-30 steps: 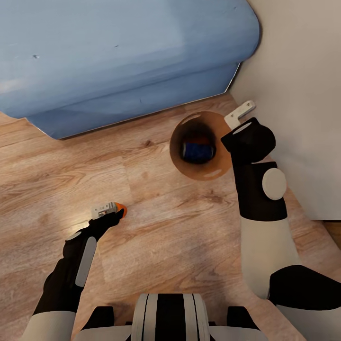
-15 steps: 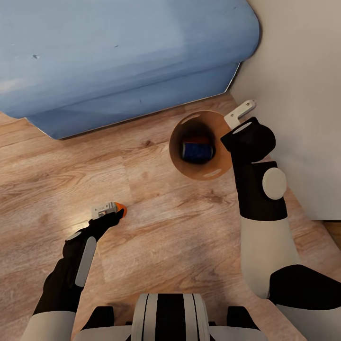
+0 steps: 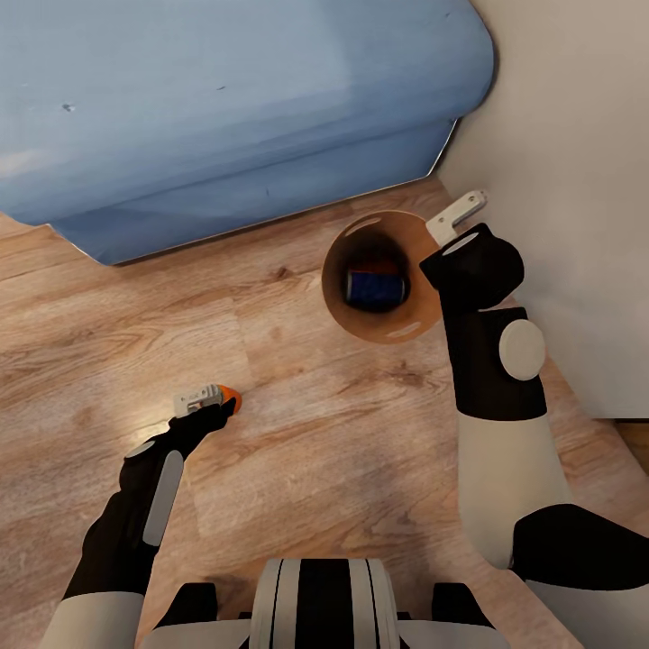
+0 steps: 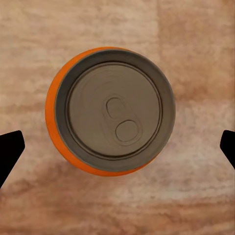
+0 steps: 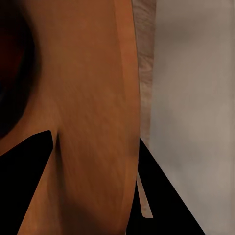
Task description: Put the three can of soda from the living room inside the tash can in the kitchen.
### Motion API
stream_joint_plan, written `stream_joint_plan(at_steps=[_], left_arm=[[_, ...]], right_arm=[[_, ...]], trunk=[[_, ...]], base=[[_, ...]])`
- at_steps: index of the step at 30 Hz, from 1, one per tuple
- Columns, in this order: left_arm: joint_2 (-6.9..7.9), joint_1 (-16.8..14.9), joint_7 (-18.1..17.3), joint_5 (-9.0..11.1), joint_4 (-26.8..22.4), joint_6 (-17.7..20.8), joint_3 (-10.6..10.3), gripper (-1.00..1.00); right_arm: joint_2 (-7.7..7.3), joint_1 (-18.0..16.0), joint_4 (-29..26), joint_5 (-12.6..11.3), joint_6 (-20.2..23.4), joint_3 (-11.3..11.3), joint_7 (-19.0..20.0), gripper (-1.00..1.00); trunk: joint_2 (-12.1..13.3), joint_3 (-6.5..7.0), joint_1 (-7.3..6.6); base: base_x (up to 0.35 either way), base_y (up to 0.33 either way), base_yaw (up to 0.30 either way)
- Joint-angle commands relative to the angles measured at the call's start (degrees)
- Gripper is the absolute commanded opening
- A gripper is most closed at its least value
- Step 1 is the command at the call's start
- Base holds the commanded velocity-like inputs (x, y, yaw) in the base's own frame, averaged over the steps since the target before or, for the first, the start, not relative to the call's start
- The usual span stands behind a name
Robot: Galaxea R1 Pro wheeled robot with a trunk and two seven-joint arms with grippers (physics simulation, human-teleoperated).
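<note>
Standing upright on the wood-plank floor (image 3: pixel 297 469), the orange can (image 4: pixel 110 123) lies directly below the left gripper (image 3: pixel 205 397); in the left wrist view its silver top and pull tab face the camera squarely, so its long axis runs vertical, in line with the gripper's approach; the two dark fingertips (image 4: pixel 9 152) sit at the far edges of that view, spread wide, with the can between them and clear floor on each side; nothing is gripped. In the head view only a sliver of orange shows just beyond the gripper.

The bin (image 3: pixel 338 311) stands near the blue sofa (image 3: pixel 234 117) and the beige wall (image 3: pixel 577 180), well apart from the orange can; a dark blue can (image 3: pixel 375 287) lies on its side at the bottom, with a patch of red-orange beside it, judged to be another can though too dim to confirm. The right gripper (image 5: pixel 93 186) straddles the bin's wall, one finger inside against the copper-brown lining, one outside; whether the jaws actually pinch the wall cannot be told.

Judgement: the left arm is the nearer and correctly aligned; the next move is a straight descent and a close across the can's round body.

No brand, label or legible writing appears on any can.
</note>
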Motion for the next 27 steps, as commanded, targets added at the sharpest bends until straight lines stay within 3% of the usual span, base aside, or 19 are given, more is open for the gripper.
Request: stream_joint_plan(at_steps=[1, 6, 27], left_arm=[[0.02, 0.0, 0.0, -0.02, 0.0, -0.01, 0.0, 1.0], [-0.01, 0.0, 0.0, -0.24, 0.07, -0.01, 0.0, 1.0], [0.0, 0.0, 0.59, -0.33, -0.22, 0.07, -0.05, 1.0]], right_arm=[[0.01, -0.01, -0.01, 0.29, 0.0, 0.01, -0.03, -1.0], [0.01, -0.01, -0.01, 0.29, 0.0, 0.02, -0.03, -1.0], [-0.01, 0.25, 0.0, 0.29, 0.0, 0.02, -0.03, -1.0]], trunk=[[0.0, 0.01, -0.01], [-0.04, -0.66, 0.07], [-0.04, -0.66, 0.07]], base=[[0.0, 0.0, 0.0], [0.0, 0.0, 0.0], [0.0, 0.0, 0.0]])
